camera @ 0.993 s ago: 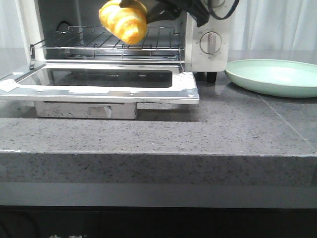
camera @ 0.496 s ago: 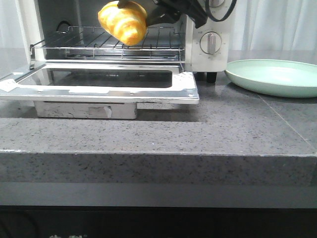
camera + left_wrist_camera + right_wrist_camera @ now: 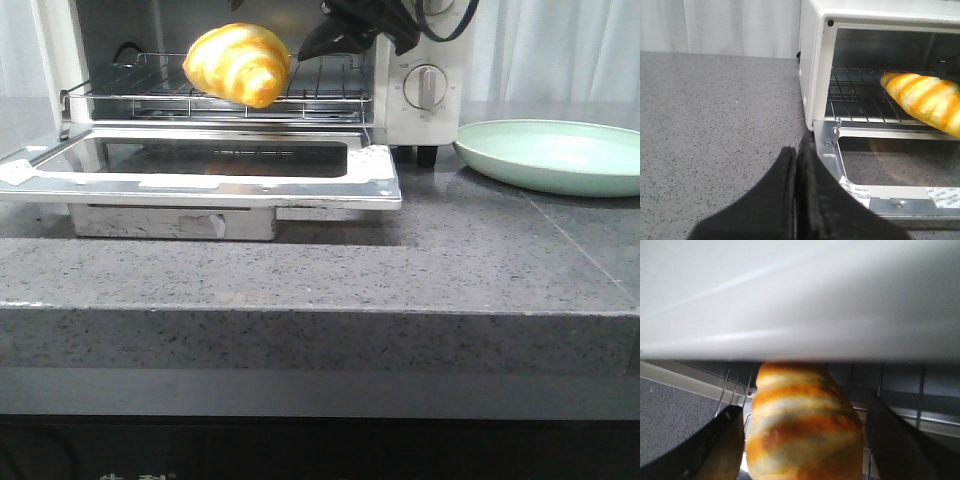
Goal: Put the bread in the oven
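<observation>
Right now, starting at your left, the left claw (image 3: 796, 165) is held high over the grey speckled tabletop (image 3: 300, 270), just outside the oven's left front corner. Its two black fingers are pressed flat against each other with nothing between them, so it is clenched and empty.

Next along, the oven (image 3: 425, 40) stands with its glass door (image 3: 215, 160) folded down flat toward you, resting open above the tabletop. Inside, the wire rack (image 3: 150, 95) spans the cavity. The bread (image 3: 238, 62) lies at the front of that rack, toward the middle of the opening, its striped golden body tilted with the narrower end pointing down and to the right. From the left wrist view you can see it reaching in over the rack wires from the right side; whether it rests fully on the wires or hangs just above them you cannot tell.

Just right of the bread, the right claw (image 3: 300, 50) reaches in from the upper right, in front of the oven's control panel. In the right wrist view its two dark fingers (image 3: 700, 450) stand apart on either side of the bread with a visible gap to the right-hand one, so the claw is released. The front view shows one fingertip just beside the bread's right end.

Farther right, a dial knob (image 3: 428, 87) faces you, and beyond the oven a pale green plate (image 3: 560, 160) sits on the tabletop.
</observation>
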You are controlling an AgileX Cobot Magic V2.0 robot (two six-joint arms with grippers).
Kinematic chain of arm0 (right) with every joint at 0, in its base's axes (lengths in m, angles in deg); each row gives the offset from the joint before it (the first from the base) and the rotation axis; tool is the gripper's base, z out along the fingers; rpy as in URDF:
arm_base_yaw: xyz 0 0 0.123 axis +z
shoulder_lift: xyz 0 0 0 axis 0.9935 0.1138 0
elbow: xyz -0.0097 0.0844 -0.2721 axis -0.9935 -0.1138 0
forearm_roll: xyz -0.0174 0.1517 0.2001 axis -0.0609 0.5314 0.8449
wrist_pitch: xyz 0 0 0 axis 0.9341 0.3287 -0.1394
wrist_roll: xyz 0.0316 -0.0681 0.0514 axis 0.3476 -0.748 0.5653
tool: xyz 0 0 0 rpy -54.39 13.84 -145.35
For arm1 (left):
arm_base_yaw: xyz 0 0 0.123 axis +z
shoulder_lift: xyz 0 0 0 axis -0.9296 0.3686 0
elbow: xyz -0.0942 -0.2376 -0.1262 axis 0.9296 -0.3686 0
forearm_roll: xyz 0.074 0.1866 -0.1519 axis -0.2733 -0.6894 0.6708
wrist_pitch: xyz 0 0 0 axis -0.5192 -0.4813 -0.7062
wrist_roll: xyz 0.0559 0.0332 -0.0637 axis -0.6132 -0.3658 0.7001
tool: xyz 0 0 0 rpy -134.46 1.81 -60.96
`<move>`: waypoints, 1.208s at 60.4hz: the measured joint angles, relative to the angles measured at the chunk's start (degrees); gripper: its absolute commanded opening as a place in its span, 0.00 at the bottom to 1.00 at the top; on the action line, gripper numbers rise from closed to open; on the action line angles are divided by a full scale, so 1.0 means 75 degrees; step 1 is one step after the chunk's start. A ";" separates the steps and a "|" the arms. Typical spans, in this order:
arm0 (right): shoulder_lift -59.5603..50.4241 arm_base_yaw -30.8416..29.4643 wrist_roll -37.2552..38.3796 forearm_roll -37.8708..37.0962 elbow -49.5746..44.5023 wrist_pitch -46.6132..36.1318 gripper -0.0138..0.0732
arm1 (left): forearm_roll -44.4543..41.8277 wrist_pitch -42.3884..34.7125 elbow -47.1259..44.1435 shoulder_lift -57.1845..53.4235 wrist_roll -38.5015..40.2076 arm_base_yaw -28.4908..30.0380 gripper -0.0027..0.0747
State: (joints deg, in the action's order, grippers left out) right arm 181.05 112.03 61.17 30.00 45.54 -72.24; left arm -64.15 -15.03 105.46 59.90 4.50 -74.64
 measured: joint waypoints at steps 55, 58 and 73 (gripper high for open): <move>-0.3857 -0.1603 0.0421 -0.4766 -0.0767 0.4995 0.09 | 0.0000 -0.0012 0.0000 0.0000 0.0000 0.0000 0.01; -0.4337 -0.1643 0.0620 -0.5202 -0.1233 0.4944 0.09 | 0.0000 -0.0012 0.0000 0.0000 0.0000 0.0000 0.01; -0.7304 -0.1659 0.1048 -0.6015 -0.4372 0.3500 0.09 | 0.0000 -0.0012 0.0000 0.0000 0.0000 0.0000 0.01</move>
State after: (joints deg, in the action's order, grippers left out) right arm 126.27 99.59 69.03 -15.11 12.75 -45.99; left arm -64.15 -15.11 105.46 59.90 4.50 -74.64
